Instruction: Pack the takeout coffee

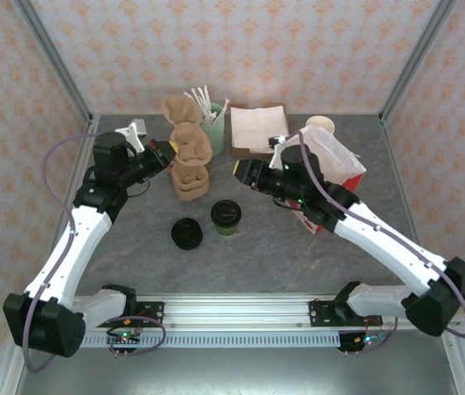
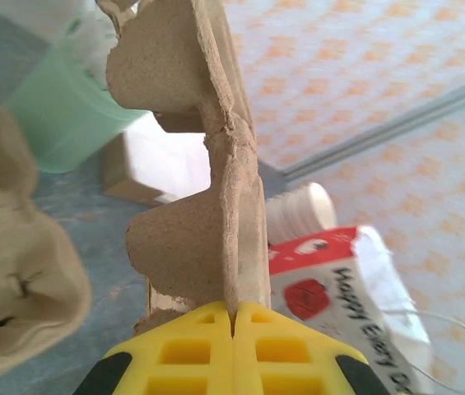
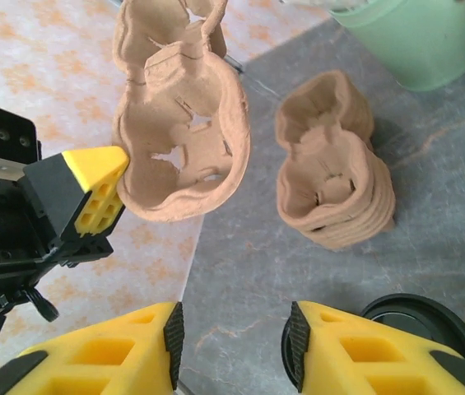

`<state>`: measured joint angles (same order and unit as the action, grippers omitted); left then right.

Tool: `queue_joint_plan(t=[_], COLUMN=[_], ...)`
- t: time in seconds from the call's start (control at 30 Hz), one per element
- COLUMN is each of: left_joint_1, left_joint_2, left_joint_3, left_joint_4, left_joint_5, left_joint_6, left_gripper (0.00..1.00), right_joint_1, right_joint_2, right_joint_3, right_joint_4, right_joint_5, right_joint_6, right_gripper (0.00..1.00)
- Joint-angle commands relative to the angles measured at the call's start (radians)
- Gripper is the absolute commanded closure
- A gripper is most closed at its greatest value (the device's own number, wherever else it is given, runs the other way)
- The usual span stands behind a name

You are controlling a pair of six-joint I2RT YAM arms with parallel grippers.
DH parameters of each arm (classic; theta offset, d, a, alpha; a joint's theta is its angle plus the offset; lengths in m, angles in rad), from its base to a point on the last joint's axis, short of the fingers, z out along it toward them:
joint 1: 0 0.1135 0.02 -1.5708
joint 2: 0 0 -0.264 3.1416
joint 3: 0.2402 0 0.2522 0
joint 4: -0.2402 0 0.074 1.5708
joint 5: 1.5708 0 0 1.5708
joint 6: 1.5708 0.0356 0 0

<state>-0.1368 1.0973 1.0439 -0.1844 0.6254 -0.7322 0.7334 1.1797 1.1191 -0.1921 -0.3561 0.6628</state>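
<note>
Left end effector (image 2: 234,317) clamps cardboard carrier (image 2: 199,239), right end effector (image 3: 232,337) released; grey marbled tabletop (image 1: 133,226), floral walls (image 1: 240,49).

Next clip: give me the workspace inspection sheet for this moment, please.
surface: grey stone-look table, no spills seen.
job's things: lidded coffee cup upright at centre; one pulp carrier held on edge.
clutter: carrier stack, loose black lid, stirrer cup, napkin tray, red-and-white bag.
pincers: left pincer shut on the pulp carrier's rim; right pincer open, empty.
cables: mauve cable loops off each arm, clear of the goods.
surroundings: patterned walls, metal frame posts.
</note>
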Motion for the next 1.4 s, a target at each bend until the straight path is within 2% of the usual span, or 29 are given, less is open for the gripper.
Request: queue_joint_plan(t=[0.0, 0.13, 0.27, 0.4, 0.67, 0.97, 1.37], left_joint_1=[-0.037, -0.094, -0.141, -0.177, -0.225, -0.261, -0.295], left_joint_2=[-0.055, -0.118, -0.158, -0.176, -0.169, -0.148, -0.139], left_joint_3=[0.042, 0.042, 0.023, 0.006, -0.007, 0.002, 0.008], left_joint_4=[-0.023, -0.002, 0.063, 0.115, 0.195, 0.217, 0.223], left_joint_5=[0.124, 0.186, 0.244, 0.251, 0.246, 0.236, 0.216], left_joint_6=[0.064, 0.096, 0.077, 0.047, 0.007, -0.002, -0.006], left_gripper=[0.95, 0.95, 0.95, 0.95, 0.95, 0.95, 0.95], right_joint_1=[-0.033, -0.106, -0.129, -0.137, -0.137, -0.137, -0.134], right_joint_2=[-0.083, -0.151, -0.2, -0.235, -0.231, -0.226, -0.23], right_joint_3=[-0.04, -0.092, -0.102, -0.12, -0.109, -0.107, -0.096], right_joint_4=[0.126, 0.219, 0.226, 0.259, 0.256, 0.226, 0.26], right_joint_5=[-0.085, -0.227, -0.284, -0.346, -0.411, -0.421, -0.474], right_joint_6=[-0.05, -0.014, -0.029, -0.05, -0.058, -0.087, -0.068], right_gripper=[0.59, 0.59, 0.59, 0.59, 0.59, 0.6, 0.75])
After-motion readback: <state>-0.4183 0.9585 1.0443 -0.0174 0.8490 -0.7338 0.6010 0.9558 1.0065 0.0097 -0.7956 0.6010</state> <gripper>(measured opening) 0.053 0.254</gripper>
